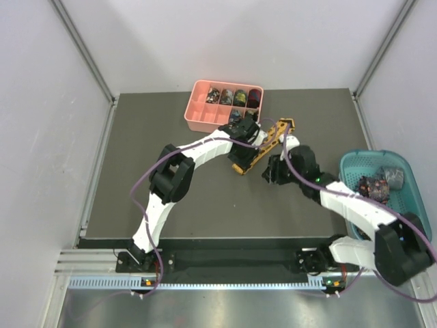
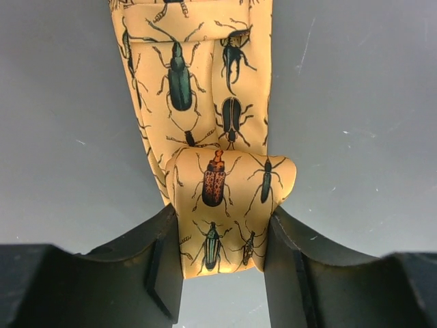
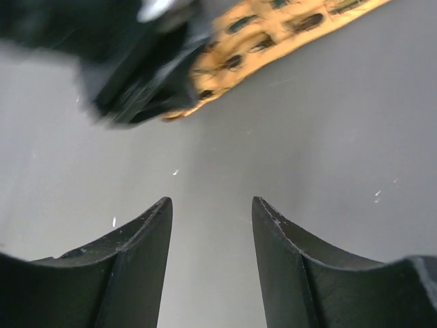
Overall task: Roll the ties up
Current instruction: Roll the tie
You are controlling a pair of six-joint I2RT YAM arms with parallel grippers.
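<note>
A golden-yellow tie printed with beetles lies slanted on the dark mat. Its near end is folded over into a short flap. My left gripper is shut on that folded end, one finger pressing each edge of the fabric. The rest of the tie runs away from the jaws, flat on the mat. My right gripper stands open just to the right of it, with only bare mat between its fingers. From the right wrist, the tie and the left gripper appear ahead.
A pink compartment tray at the back holds several rolled ties. A teal basket at the right edge holds more ties. Both arms cross the middle of the mat.
</note>
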